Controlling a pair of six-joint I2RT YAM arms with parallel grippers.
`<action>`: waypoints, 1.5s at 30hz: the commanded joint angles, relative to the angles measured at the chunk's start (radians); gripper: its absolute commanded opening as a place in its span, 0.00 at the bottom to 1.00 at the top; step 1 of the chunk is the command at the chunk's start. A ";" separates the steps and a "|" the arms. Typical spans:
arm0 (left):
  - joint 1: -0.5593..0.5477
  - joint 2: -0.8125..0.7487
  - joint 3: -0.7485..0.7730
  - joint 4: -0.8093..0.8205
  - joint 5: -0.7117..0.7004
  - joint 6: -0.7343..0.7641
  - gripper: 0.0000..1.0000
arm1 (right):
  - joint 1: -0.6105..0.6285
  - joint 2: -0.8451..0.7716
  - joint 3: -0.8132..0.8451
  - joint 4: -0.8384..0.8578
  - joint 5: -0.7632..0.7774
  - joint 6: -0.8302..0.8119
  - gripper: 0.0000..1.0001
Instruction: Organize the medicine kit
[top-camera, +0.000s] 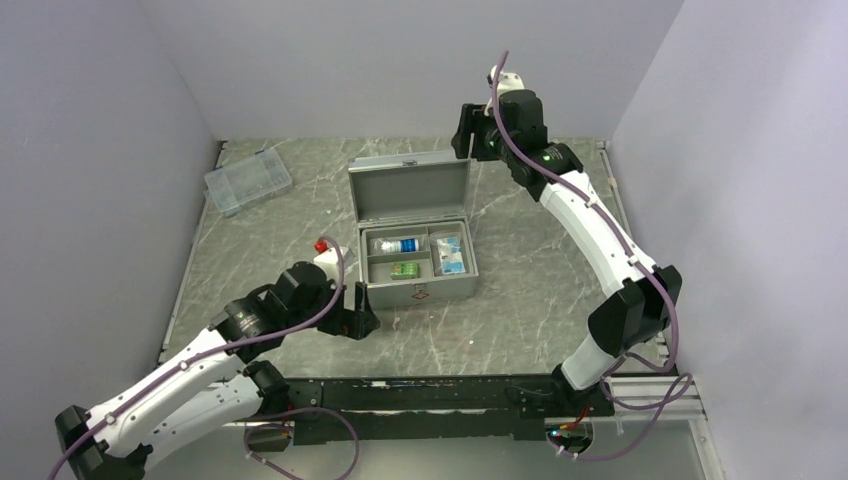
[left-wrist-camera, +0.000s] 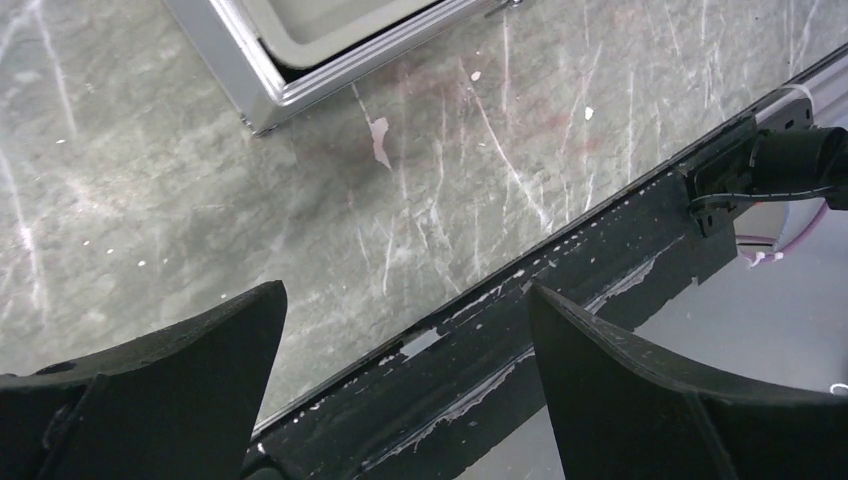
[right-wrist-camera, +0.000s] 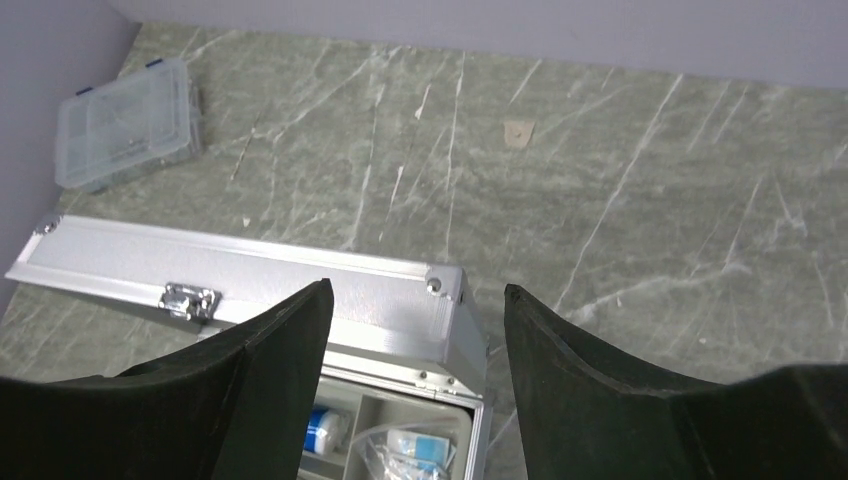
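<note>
Medicine kit (top-camera: 415, 240): silver-grey metal case at the middle of the table (top-camera: 540, 310), lid standing upright on the far side. Its compartments hold a blue-labelled bottle (top-camera: 397, 245), a green packet (top-camera: 405, 270) and blue-white sachets (top-camera: 450, 255); a clear plastic box (top-camera: 247, 180) lies well apart at the far left corner. Left arm (top-camera: 180, 385): jaws released, spread wide and empty, low over the table just beside the case's near left corner; right arm (top-camera: 600, 235): jaws released, parted with nothing gripped, above the lid's top right corner.
</note>
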 joint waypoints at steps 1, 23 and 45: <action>0.001 0.041 0.022 0.112 0.056 -0.014 0.98 | -0.008 0.038 0.091 0.034 -0.009 -0.033 0.66; 0.382 0.335 0.211 0.236 0.328 0.074 0.97 | -0.026 0.315 0.366 0.023 -0.109 -0.096 0.67; 0.529 0.517 0.251 0.346 0.452 0.057 0.93 | -0.031 0.517 0.596 -0.227 -0.339 -0.143 0.65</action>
